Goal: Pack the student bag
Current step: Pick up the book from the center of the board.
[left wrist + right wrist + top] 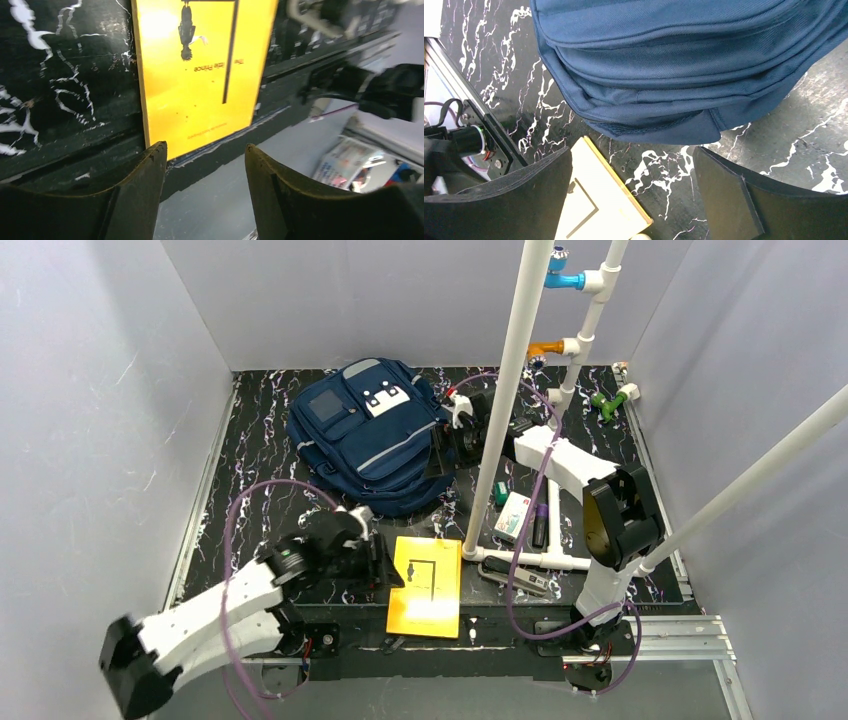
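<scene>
Fingers of my left gripper stand apart with nothing between them, their tips close to one edge of the yellow book. The book lies flat at the front edge of the table. My right gripper gapes wide and empty too, hovering by the near right corner of the bag.

The bag lies front-up at the back of the table, left of centre. I see no opening in it from any view, and I cannot tell whether anything is inside.

Outside it lie the book, a small white box, a dark pen just beside the box, and a flat grey thing near the white pipe. I judge the packing barely begun: the bag needs opening, and every loose item has yet to go in.
</scene>
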